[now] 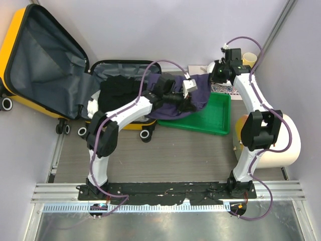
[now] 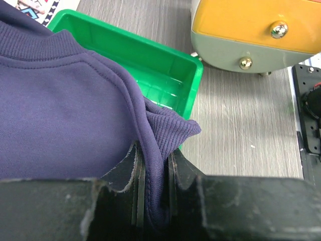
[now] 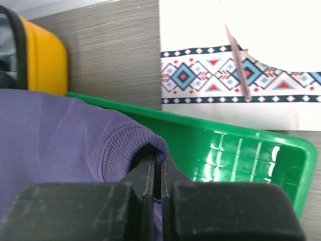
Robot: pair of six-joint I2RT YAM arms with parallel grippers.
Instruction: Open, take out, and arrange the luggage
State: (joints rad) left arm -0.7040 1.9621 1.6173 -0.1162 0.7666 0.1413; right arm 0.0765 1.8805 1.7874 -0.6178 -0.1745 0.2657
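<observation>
The yellow suitcase lies open at the back left, its grey-lined lid raised against the left wall and its base holding black clothes. A purple sweater hangs partly over the green tray. My left gripper is shut on a seam fold of the sweater, as the left wrist view shows. My right gripper is shut on a ribbed edge of the sweater, seen in the right wrist view. A yellow corner of the suitcase shows there too.
The green tray stands right of the suitcase. A large cream cylinder with an orange end lies at the right. A white patterned cloth and a pale cup are at the back right.
</observation>
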